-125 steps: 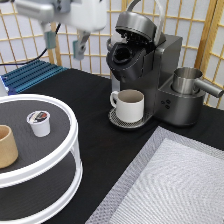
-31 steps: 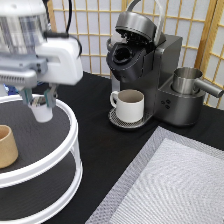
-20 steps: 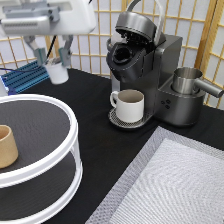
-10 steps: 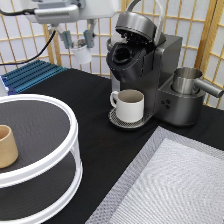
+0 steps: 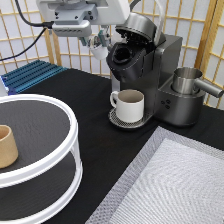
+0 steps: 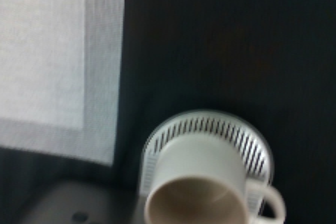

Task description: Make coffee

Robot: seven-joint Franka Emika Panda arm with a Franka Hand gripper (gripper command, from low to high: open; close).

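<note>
Tan handleless cup point(image 5: 6, 146) sits alone on the white two-tier stand point(image 5: 60, 165); the coffee pod point(image 5: 98, 50) has left that tier since a few seconds ago and now rides clenched in my claw point(image 5: 100, 46). White mug point(image 5: 129, 105) point(image 6: 202, 192) waits empty on the drip tray beneath the brew head. Claw hangs high, just beside the coffee machine point(image 5: 150, 70) and its open brew chamber point(image 5: 124, 54), so the pickup looks done, loading not yet.

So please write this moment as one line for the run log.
gripper: shut on coffee pod | position: raised beside open coffee machine | mug: on drip tray | tan cup: on white stand
</note>
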